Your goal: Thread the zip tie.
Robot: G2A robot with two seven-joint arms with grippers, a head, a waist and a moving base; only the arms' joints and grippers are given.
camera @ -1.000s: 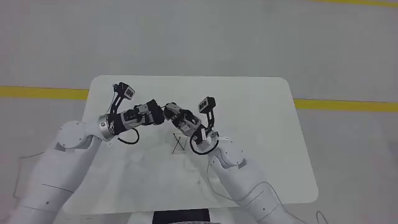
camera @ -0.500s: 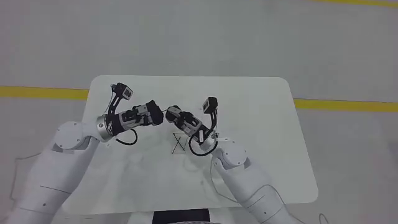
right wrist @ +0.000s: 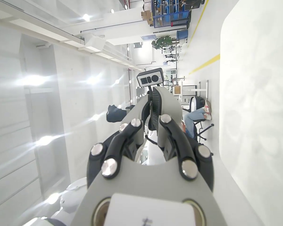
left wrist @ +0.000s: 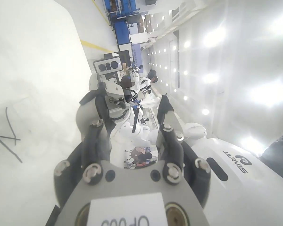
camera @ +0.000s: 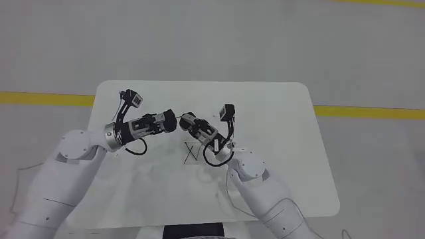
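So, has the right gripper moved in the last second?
Yes. In the top view the right gripper shifted slightly rightward, judged against the loose zip ties lying still on the table.

A white table [camera: 279, 106] is standing on a pale grey floor [camera: 199, 33]; yellow lines [camera: 372, 112] are running across it, and ceiling lights [left wrist: 212, 36] are glaring overhead.

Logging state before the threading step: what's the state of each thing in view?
Left gripper: jaws open, over the table.
Right gripper: jaws shut; anything pinched is too thin to tell.
Zip ties: loose on the table, lying crossed.
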